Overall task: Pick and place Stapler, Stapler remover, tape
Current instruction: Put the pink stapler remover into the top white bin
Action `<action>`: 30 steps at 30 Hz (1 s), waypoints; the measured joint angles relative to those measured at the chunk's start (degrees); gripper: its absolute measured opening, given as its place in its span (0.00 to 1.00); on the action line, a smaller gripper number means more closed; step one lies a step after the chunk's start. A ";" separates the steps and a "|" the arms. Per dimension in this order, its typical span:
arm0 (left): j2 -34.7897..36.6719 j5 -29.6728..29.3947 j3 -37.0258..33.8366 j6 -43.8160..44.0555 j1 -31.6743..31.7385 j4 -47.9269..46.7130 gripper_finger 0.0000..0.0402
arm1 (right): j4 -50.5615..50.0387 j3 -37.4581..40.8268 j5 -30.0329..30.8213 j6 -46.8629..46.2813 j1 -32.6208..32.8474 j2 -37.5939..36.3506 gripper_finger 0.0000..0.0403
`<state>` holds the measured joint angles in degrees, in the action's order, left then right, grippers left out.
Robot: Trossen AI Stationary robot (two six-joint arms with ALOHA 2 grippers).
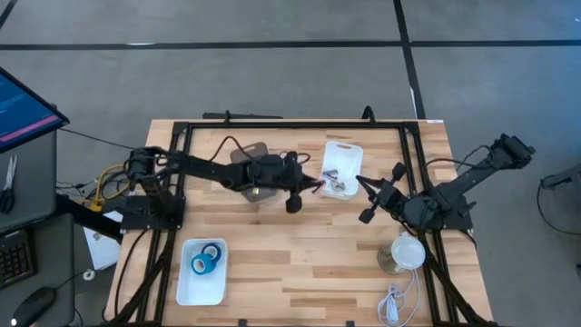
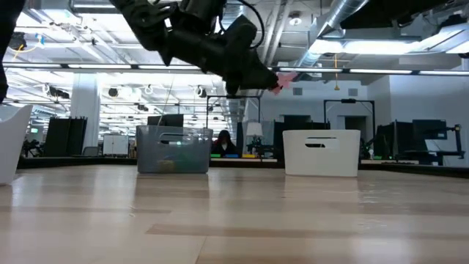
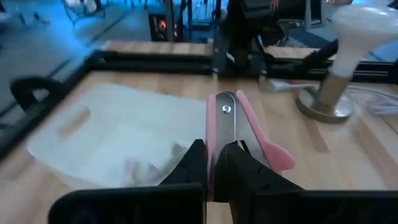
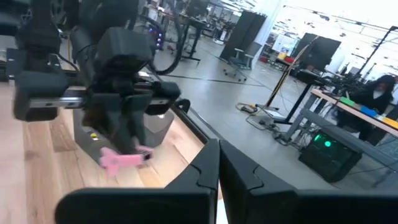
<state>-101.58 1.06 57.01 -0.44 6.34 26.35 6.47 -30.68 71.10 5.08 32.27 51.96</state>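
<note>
Front-left table edge: white tray [image 1: 186,289] with blue tape [image 1: 206,259]. Mid-table lies bare. We note left gripper [image 1: 317,185] raised, clenched on pink stapler remover [image 3: 239,134] beside rear white bin [image 1: 344,153]. Right gripper [image 1: 365,194] closed, empty.

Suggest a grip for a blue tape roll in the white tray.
Come straight down. The tape roll lies flat in the white tray, core up, close beside a second roll. Probably pinch its wall, one finger inside the core, away from the neighbour.
</note>
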 joint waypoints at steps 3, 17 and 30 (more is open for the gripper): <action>-1.15 2.24 3.21 -2.53 1.12 0.67 0.03 | -0.01 0.00 0.14 0.00 -0.28 0.02 0.00; -15.48 4.97 15.42 -3.51 4.92 -6.07 0.03 | 0.36 0.00 0.13 0.00 -0.46 0.09 0.00; -19.41 4.99 18.45 -2.42 7.00 -8.07 0.04 | -0.21 0.00 0.12 0.02 -0.46 0.09 0.00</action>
<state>-120.99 6.04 75.46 -2.86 13.35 18.28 6.26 -30.68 71.22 5.10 31.81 52.05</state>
